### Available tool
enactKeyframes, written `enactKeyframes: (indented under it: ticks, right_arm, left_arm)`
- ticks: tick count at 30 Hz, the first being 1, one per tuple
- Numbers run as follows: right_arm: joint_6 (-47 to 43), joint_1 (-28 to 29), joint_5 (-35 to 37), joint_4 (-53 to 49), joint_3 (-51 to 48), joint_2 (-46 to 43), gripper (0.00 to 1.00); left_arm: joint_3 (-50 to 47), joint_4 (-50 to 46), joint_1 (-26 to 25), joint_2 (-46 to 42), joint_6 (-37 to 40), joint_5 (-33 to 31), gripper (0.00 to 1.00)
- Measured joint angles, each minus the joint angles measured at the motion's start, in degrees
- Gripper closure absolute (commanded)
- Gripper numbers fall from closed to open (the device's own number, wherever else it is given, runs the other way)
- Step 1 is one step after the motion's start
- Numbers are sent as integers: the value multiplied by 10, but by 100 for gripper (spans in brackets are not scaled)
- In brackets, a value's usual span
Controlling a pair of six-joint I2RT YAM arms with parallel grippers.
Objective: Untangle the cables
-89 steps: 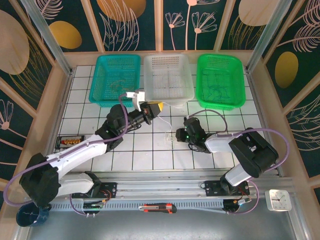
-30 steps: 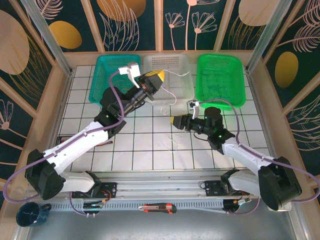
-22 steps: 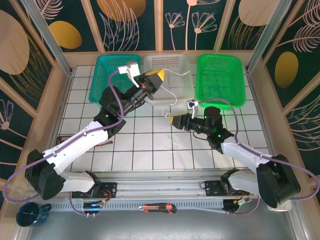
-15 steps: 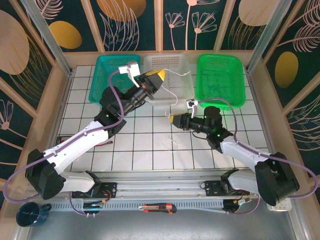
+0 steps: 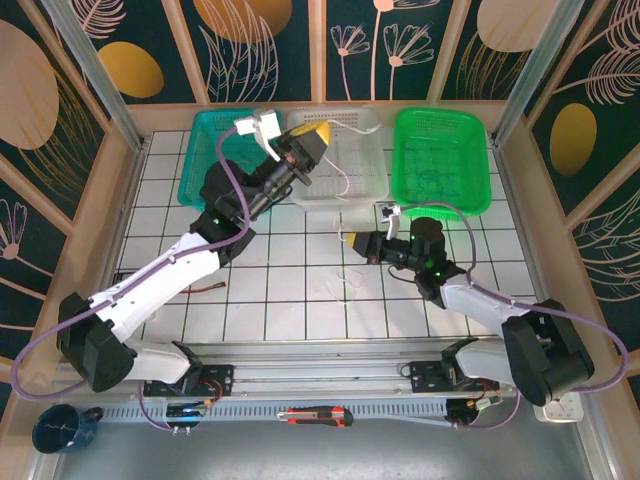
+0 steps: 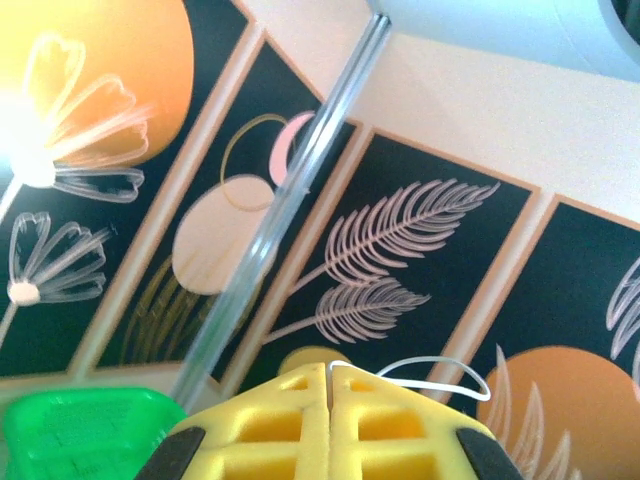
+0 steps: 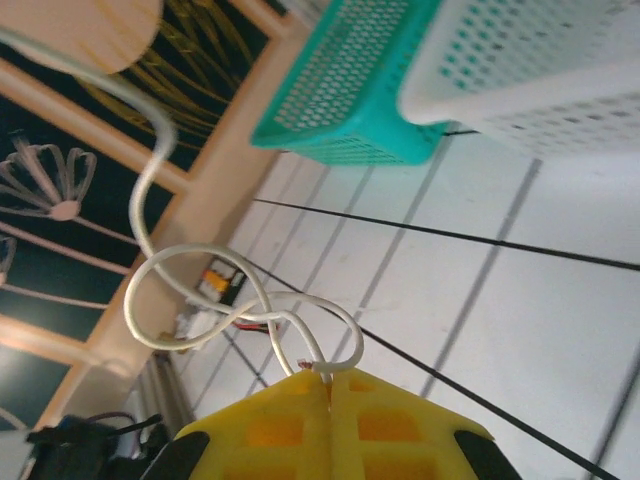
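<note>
We had left end effector (image 5: 307, 150) and right end effector (image 5: 350, 243) clenched on the whitish cable (image 7: 268, 314); its loops were not yet undone.

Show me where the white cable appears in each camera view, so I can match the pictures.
Top external: the white cable stretches between the left end effector and the right end effector, centre, looping below the latter.
Left wrist: the cable arcs from the shut yellow fingertips, bottom centre-right.
Right wrist: knotted loops above the fingertips, left of centre.
Shared landmark: the wall's floral panels.
</note>
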Motion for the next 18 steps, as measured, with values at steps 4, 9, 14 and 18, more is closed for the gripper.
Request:
enactKeyframes:
  ticks: [4, 9, 14, 18]
  right_arm:
    - [-2, -9, 19, 0, -24, 22, 100]
    - [-1, -9, 33, 2, -28, 28, 100]
    - [-2, -10, 45, -12, -20, 28, 100]
    - [-7, -11, 48, -46, 28, 29, 69]
  left_arm:
    - [78, -24, 10, 29, 44, -18, 100]
    - [145, -50, 15, 75, 90, -35, 100]
    - [210, -83, 21, 140, 126, -46, 100]
    - [297, -120, 28, 203, 155, -50, 100]
